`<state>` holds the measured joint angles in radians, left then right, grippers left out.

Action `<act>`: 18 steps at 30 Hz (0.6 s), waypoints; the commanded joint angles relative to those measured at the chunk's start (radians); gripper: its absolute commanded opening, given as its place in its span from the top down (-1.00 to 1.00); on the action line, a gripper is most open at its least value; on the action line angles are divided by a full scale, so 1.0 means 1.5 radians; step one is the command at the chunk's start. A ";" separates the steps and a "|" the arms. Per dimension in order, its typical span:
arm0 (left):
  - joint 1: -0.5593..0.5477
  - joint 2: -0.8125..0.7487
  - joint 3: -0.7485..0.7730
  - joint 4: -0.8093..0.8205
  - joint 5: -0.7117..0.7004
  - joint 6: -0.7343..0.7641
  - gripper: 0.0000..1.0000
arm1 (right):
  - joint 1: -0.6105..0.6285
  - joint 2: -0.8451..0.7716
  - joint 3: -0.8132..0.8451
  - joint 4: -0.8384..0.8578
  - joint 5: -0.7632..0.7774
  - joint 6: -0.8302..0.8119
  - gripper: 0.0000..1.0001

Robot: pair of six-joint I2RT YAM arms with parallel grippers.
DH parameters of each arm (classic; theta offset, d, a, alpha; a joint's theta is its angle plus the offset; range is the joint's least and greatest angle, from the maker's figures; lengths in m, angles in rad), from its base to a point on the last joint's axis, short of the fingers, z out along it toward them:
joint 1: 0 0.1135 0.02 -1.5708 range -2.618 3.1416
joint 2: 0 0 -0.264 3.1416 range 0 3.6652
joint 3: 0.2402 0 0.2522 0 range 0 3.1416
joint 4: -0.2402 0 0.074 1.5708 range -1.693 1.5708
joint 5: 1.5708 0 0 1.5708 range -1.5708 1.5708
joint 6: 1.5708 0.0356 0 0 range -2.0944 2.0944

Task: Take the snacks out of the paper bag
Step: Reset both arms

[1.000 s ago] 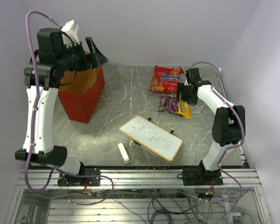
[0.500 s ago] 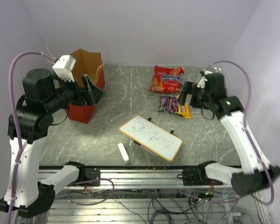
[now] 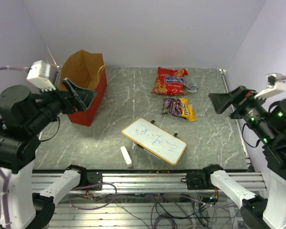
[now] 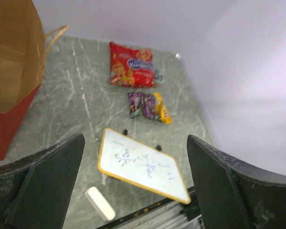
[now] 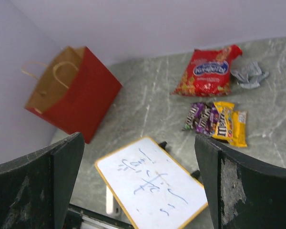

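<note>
From above, the paper bag (image 3: pixel 88 102) stands upright at the far left of the table (image 3: pixel 214 133), its mouth open and the brown inside showing. The left gripper (image 3: pixel 83 98) hangs in the air just in front of the bag, and the right gripper (image 3: pixel 219 102) hangs over the right edge of the table. All the snacks lie out on the table, well apart from the bag: a red chip bag (image 3: pixel 169 81) at the far side, a silvery wrapper (image 3: pixel 193 86) just right of it, and purple and yellow candy packs (image 3: pixel 178 108) side by side a little nearer. A whiteboard (image 3: pixel 154 140) sits in the middle, with an eraser (image 3: pixel 126 156) near its left corner.

From the left wrist, its 2 fingers (image 4: pixel 43 186) are spread wide with nothing between them; the bag is at the left edge of the view, a twine handle sticking out.

From the right wrist, the fingers (image 5: pixel 243 186) are likewise wide apart and hold nothing; the bag stands far left, the snack items far right
</note>
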<state>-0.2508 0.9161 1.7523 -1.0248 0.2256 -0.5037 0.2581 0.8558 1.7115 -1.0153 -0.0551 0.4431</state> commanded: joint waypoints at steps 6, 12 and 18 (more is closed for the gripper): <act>-0.003 -0.065 0.061 0.066 -0.087 -0.106 -0.85 | -0.001 -0.021 0.057 0.009 -0.031 0.124 -1.00; -0.002 -0.059 0.081 0.056 -0.085 -0.120 -0.88 | -0.001 -0.029 0.066 0.026 -0.019 0.137 -1.00; -0.003 -0.059 0.084 0.053 -0.088 -0.119 -0.88 | -0.001 -0.006 0.085 -0.004 0.012 0.137 -1.00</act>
<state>-0.2508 0.8188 1.8656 -0.9554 0.1135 -0.6712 0.2581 0.8249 1.8164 -1.0080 -0.0704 0.6323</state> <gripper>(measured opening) 0.938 0.999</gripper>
